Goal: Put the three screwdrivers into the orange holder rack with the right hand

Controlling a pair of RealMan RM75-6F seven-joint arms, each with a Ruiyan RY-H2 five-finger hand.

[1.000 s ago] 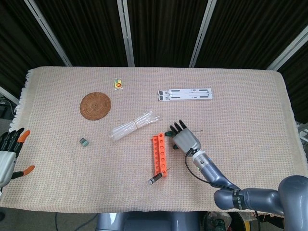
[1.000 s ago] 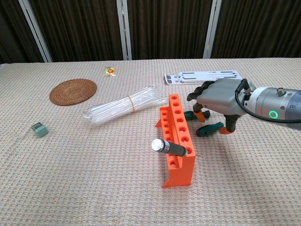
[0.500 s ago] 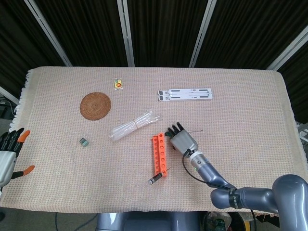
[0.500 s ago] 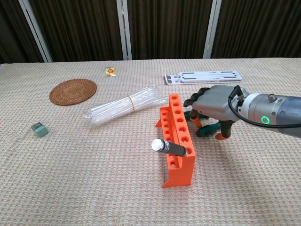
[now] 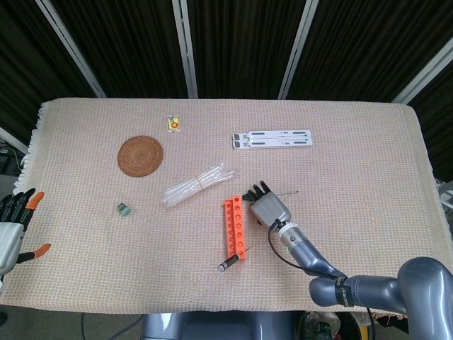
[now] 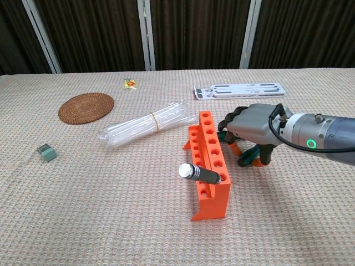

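- Rack (image 6: 211,163) risk: right hand (image 6: 252,126), fingers curled down over green-handled screwdrivers (image 6: 248,156) on the worktop just beside it, could knock it over.
- Grip unclear; a loose handle may slip.
- Dark screwdriver (image 6: 201,173) already leans in the rack's near end and could be jolted out.
- Left hand (image 5: 10,219) rests apart, holding nothing.

The right arm is reaching in low from the right with its right hand (image 6: 252,125) lying palm down, fingers (image 6: 228,118) curling downward onto the table, while the left hand (image 5: 13,221) is resting at the far left edge, fingers apart.
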